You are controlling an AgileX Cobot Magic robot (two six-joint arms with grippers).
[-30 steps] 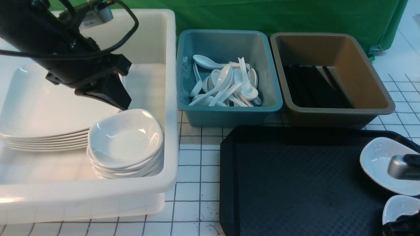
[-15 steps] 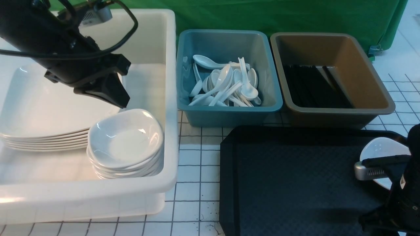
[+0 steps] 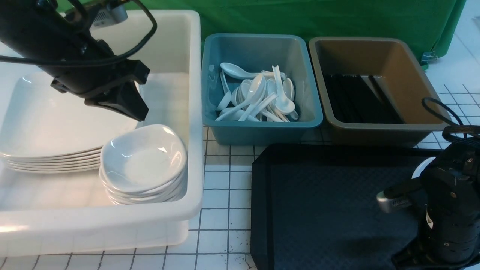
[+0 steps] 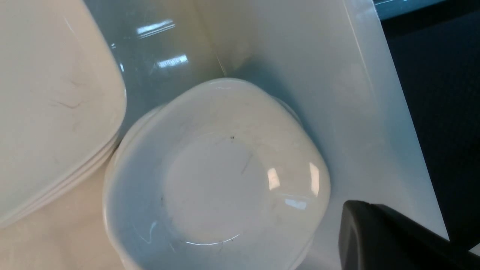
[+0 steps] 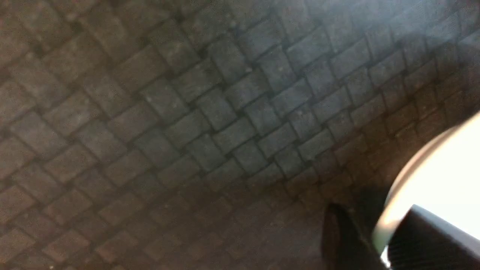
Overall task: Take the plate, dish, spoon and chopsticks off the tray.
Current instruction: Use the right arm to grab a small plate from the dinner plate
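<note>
The black tray (image 3: 322, 202) lies front right. My right arm (image 3: 450, 210) hangs over its right end and hides most of a small white dish (image 3: 420, 171). In the right wrist view my right gripper (image 5: 375, 228) is closing on the dish (image 5: 442, 176), its rim between the fingers (image 5: 337, 236). My left gripper (image 3: 139, 113) hovers shut and empty above a stack of small dishes (image 3: 144, 161) in the white bin (image 3: 195, 123); its fingers (image 4: 375, 232) hang above the top dish (image 4: 213, 180). Large square plates (image 3: 48, 120) are stacked beside them.
Behind the tray stand a teal tub (image 3: 262, 127) with several white spoons (image 3: 258, 97) and a brown tub (image 3: 390, 127) with black chopsticks (image 3: 356, 101). A gridded white tabletop (image 3: 225, 180) separates bin and tray. A green cloth (image 3: 300, 18) hangs at the back.
My right arm has swung in over the tray's right end, covering the dish, and its jaws have narrowed onto the rim. The left arm has barely moved.
</note>
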